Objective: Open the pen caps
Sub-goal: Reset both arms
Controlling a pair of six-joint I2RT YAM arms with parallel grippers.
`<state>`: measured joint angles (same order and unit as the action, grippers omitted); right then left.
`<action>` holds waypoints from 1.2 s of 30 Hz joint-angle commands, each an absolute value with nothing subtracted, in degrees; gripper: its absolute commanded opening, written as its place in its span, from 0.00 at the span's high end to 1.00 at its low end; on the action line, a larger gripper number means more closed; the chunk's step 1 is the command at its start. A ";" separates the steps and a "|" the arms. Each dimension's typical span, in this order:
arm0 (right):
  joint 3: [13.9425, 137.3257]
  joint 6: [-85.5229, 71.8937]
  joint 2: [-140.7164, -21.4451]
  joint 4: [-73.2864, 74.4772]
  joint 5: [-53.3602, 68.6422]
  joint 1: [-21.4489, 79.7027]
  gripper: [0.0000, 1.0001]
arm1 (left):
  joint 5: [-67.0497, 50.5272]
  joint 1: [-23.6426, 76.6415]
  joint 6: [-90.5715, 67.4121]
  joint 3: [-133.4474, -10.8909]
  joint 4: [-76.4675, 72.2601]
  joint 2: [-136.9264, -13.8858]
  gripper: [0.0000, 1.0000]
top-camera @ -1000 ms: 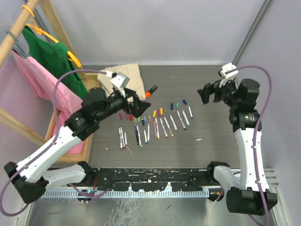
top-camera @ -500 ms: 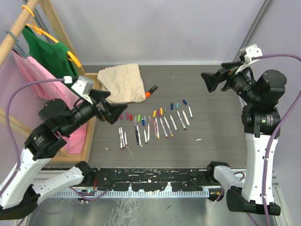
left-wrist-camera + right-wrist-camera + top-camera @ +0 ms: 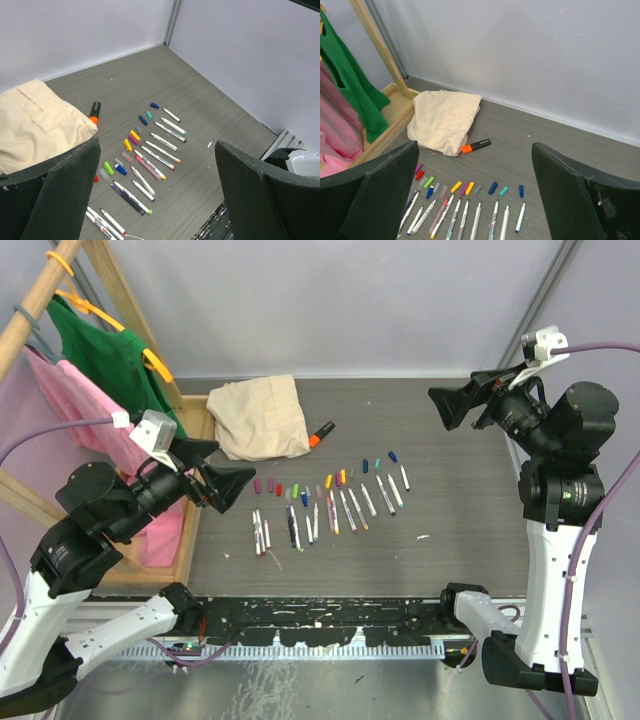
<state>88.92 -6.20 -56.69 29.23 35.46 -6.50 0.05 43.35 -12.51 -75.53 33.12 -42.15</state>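
While both arms hang above the counter [image 3: 470, 510], the left pincer [image 3: 222, 472] and right pincer [image 3: 462, 400] are spread wide, nothing in either. The pen caps [image 3: 328, 481] sit loose in a row mid-counter, just behind the white pens [image 3: 335, 512] (a black marker [image 3: 321, 433] lies near the beige cloth [image 3: 260, 418]).

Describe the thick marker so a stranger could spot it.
Find the beige cloth at the table's far side. The marker lies by its right edge. Unlike the thin white pens nearby, it is thick and black with an orange cap.
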 commanded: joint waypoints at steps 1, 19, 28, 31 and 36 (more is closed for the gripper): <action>91.38 -5.94 -56.74 28.33 35.64 -6.73 0.00 | 0.34 43.04 -11.28 -77.39 32.76 -41.62 0.02; 91.19 -4.99 -56.52 28.54 36.21 -6.72 0.00 | 1.72 43.04 -10.56 -76.83 32.71 -42.10 0.02; 92.30 -3.96 -56.94 29.04 34.66 -6.68 0.00 | 1.42 43.01 -10.64 -76.81 33.24 -42.27 0.02; 91.73 -3.26 -56.76 28.92 34.63 -6.72 0.00 | 1.50 43.01 -10.55 -76.70 33.27 -42.44 0.02; 90.55 -1.93 -56.38 28.43 33.59 -6.68 0.00 | 1.62 43.06 -10.39 -75.68 32.69 -42.30 0.02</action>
<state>90.06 -3.53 -57.01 30.11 34.72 -6.50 1.34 43.35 -11.09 -75.53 34.61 -42.35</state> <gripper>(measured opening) 0.998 0.983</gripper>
